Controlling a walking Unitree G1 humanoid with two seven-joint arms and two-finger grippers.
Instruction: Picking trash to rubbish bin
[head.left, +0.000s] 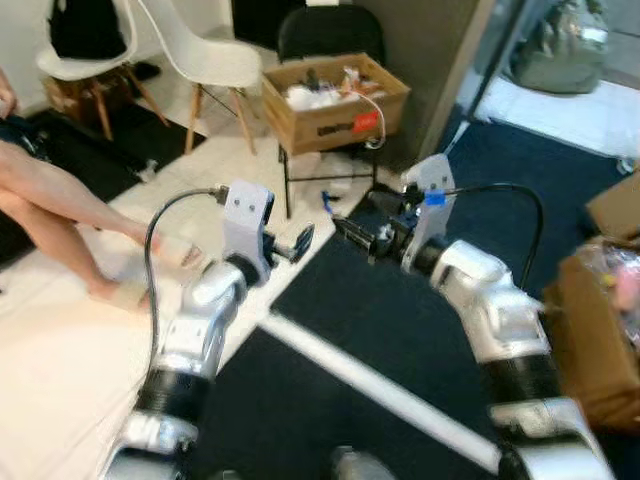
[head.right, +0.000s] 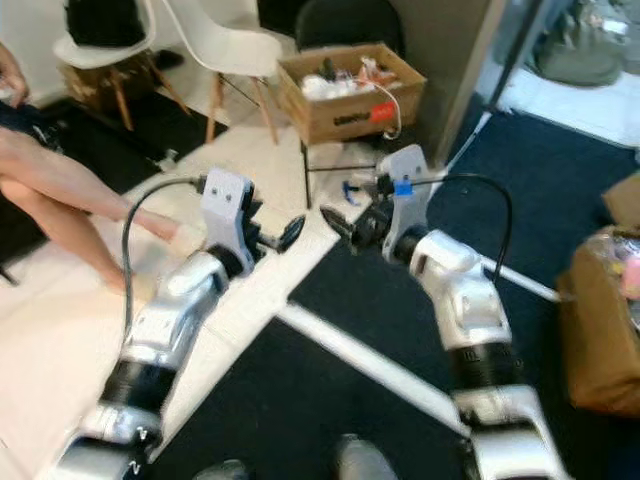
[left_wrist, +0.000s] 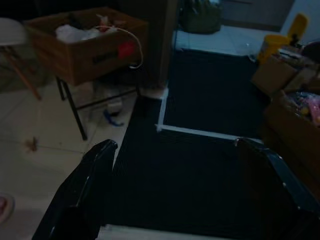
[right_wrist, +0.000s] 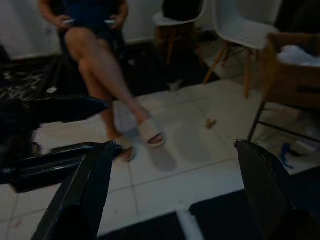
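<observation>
A small blue scrap (head.left: 328, 203) lies on the pale tile under a black chair, with a white piece (head.left: 340, 187) beside it. A tiny brown scrap (right_wrist: 210, 122) sits on the tile further out. Both arms are raised in front of me above the carpet edge. My left gripper (head.left: 300, 243) points toward the chair, open and holding nothing. My right gripper (head.left: 350, 232) faces it from the right, also open and bare. In the left wrist view the blue scrap (left_wrist: 112, 120) lies ahead of the open left gripper (left_wrist: 175, 145).
A cardboard box (head.left: 335, 100) of clutter rests on the black chair (head.left: 330, 30). A person (head.left: 60, 195) sits at the left with legs stretched over the tile. White chairs (head.left: 215, 60) stand behind. Dark carpet (head.left: 380, 320) with a white stripe (head.left: 380, 392) spreads right; more boxes (head.left: 600, 330) there.
</observation>
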